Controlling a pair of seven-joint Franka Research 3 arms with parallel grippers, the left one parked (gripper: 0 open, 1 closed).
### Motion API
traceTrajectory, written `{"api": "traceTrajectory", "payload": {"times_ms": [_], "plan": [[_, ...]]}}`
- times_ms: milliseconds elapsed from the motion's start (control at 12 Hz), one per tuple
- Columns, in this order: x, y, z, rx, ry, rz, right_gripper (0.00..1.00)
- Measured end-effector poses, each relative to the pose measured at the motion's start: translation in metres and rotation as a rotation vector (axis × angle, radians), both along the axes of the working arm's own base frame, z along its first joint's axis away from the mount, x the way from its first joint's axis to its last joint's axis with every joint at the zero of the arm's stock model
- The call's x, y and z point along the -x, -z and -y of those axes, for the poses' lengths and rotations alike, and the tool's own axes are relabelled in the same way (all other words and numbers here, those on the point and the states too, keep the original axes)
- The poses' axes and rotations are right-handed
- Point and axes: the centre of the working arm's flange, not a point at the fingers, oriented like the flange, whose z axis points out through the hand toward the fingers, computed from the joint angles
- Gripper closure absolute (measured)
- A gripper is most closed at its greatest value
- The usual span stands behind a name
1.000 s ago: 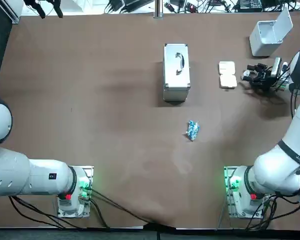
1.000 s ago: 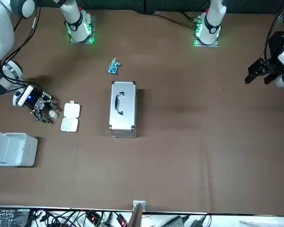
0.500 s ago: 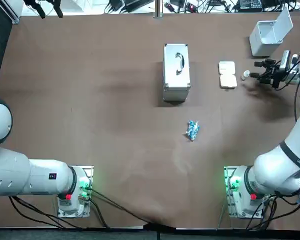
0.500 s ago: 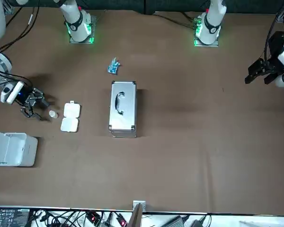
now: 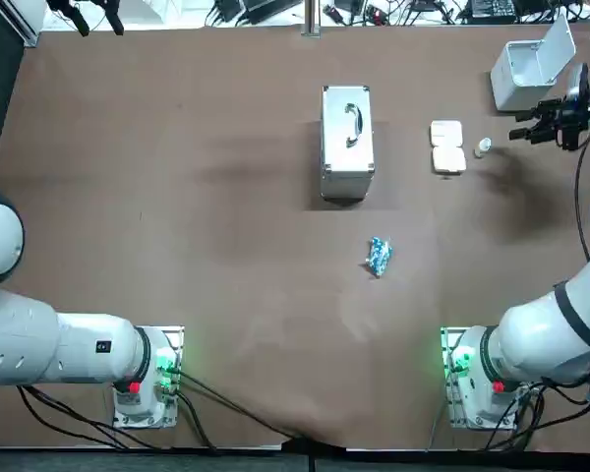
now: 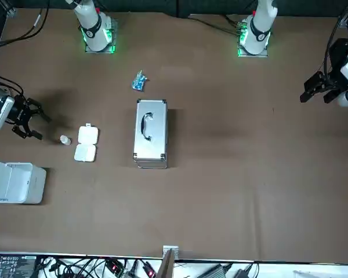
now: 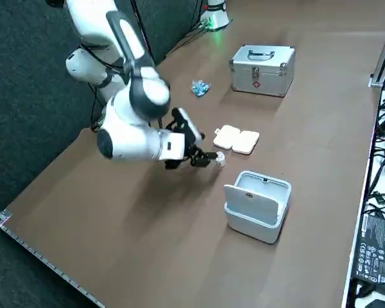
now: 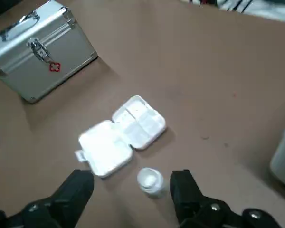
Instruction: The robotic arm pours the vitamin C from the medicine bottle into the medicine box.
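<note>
A brown table (image 5: 226, 197) is seen under all four views, with cables and equipment strung along its far edge. The right gripper (image 5: 527, 120) is held above the table's right far corner, its fingers (image 8: 78, 190) spread wide and nothing caught between them. In the top view, part of the arm is cut off by the picture's edge. The medicine bottle (image 5: 483, 147) is set on the table just beside the medicine box (image 5: 447, 147), apart from the gripper. In the wrist view it is framed between the two fingers. Whether its cap is on cannot be told. The medicine box is laid open, both halves flat, and nothing can be made out in its compartments. A white lidded bin (image 7: 256, 204) is placed near the gripper, and only a sliver of it is caught in the wrist view. A silver case (image 5: 347, 141) is stood well apart from the box, and a blue packet (image 5: 378, 257) is left nearer the robot.
</note>
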Motion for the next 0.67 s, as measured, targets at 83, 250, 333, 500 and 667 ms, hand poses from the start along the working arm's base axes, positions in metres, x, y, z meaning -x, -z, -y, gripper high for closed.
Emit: {"api": "traceTrajectory", "payload": {"times_ms": [83, 250, 333, 500, 667], "plan": [[-0.005, -0.012, -0.008, 0.015, 0.013, -0.049, 0.00], [-0.018, -0.030, -0.022, 0.058, 0.031, -0.119, 0.00], [-0.026, -0.037, -0.029, 0.094, 0.035, -0.156, 0.00], [-0.043, -0.050, -0.042, 0.175, 0.063, -0.264, 0.00], [-0.059, -0.064, -0.054, 0.238, 0.096, -0.327, 0.00]]}}
